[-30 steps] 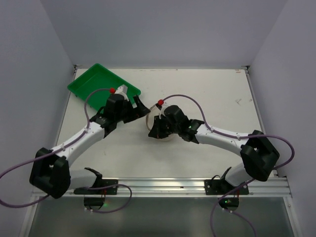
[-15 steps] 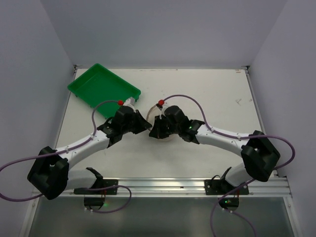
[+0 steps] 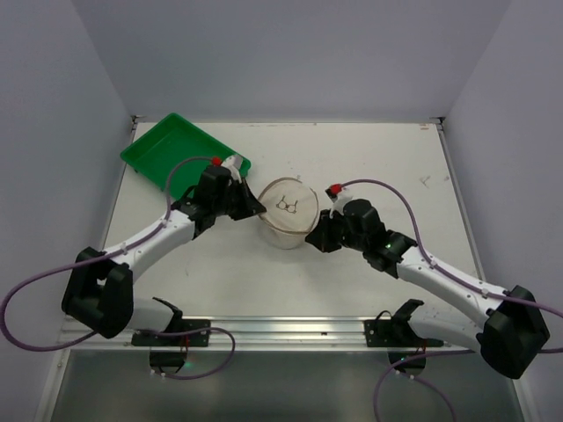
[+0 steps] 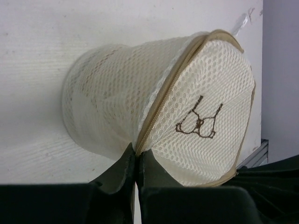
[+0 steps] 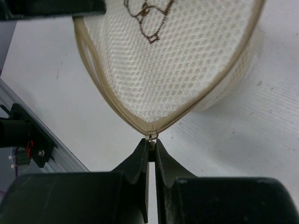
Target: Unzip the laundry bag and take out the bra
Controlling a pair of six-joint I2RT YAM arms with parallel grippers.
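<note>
Between the left pincer (image 4: 136, 158) and the right pincer (image 5: 149, 144), the laundry bag (image 3: 286, 217) rests on the tabletop (image 3: 378, 158). Its round lid, marked with a small dark bra drawing, faces upward. The left pincer is clenched on the tan zip seam at the lid's rim, with the mesh wall just beyond its tips. The right pincer is clamped on the zipper pull (image 5: 149, 136) at the opposite edge of the lid. On the far-left side of the left pincer lies a green tray (image 3: 176, 154). The mesh is too dim to show what is inside the bag.
</note>
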